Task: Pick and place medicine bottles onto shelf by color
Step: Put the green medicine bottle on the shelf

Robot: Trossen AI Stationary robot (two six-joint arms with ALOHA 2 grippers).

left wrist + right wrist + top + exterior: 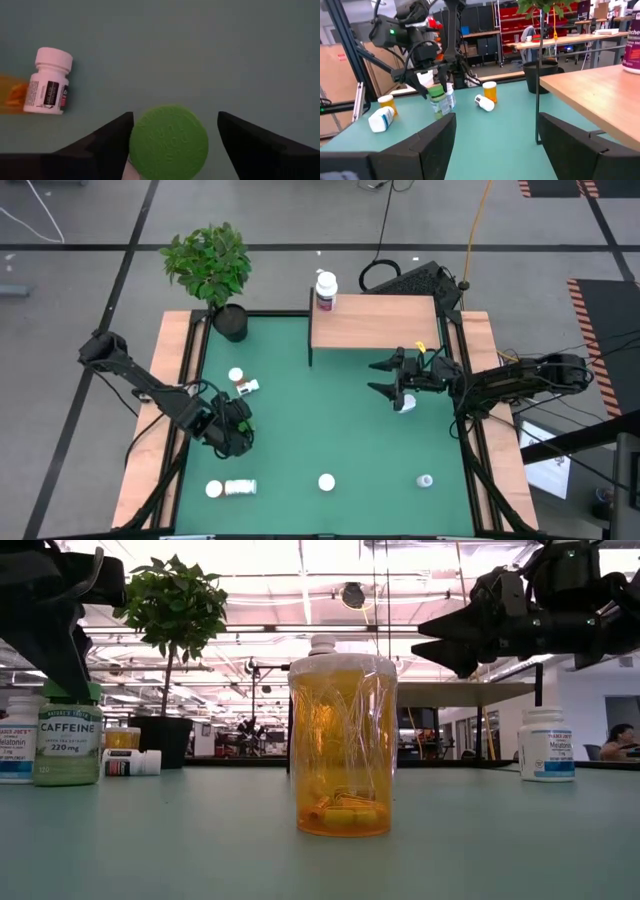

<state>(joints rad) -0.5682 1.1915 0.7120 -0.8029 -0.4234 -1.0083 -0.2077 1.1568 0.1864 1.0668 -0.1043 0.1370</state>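
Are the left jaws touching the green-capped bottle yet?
Cannot tell. In the left wrist view the left gripper straddles the green-capped bottle: a gap shows at one jaw, while the other meets the cap's edge.

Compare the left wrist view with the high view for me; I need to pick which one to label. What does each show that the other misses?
Only the left wrist view shows the green cap between the left hand's open fingers. Only the high view shows the shelf with a pink-banded bottle, the potted plant and the right hand. Both show the green mat and the white bottle lying on its side.
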